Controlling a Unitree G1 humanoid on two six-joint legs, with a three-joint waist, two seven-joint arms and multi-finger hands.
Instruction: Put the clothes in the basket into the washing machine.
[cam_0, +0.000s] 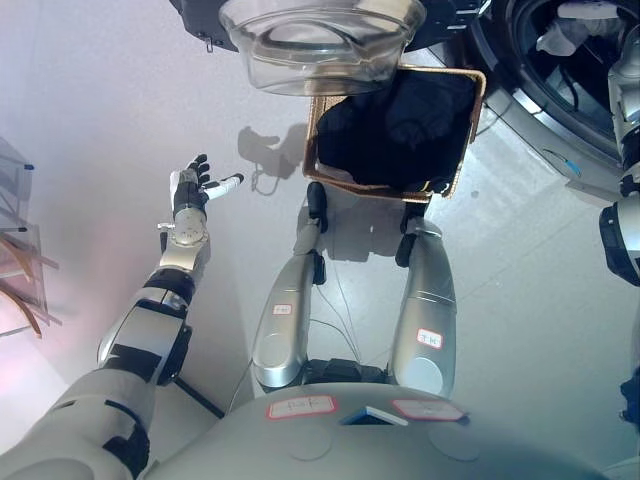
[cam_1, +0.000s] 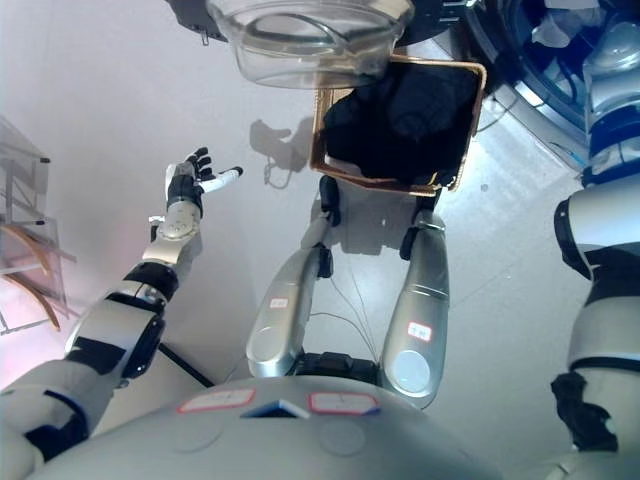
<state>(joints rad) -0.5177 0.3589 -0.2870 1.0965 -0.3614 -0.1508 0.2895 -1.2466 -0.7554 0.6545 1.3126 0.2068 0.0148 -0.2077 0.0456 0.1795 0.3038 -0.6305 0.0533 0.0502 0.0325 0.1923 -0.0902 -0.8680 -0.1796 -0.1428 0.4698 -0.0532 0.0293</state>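
A: Basket (cam_0: 464, 150)?
B: Wicker, rectangular, on floor, just left of washer. Dark clothes (cam_0: 400, 125) heaped inside, nearly filling it.
A: Washing machine (cam_0: 540, 95)?
B: Top right, drum open, pale cloth (cam_0: 565, 35) inside; clear door (cam_0: 320, 45) swung out above the basket.

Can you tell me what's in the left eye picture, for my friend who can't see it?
A wicker basket full of dark clothes sits on the floor in front of the robot. Beside it, upper right, the washing machine stands with its round glass door swung open and something pale inside. The robot's left hand hangs open and empty on the left; its right arm is partly visible at the right edge.
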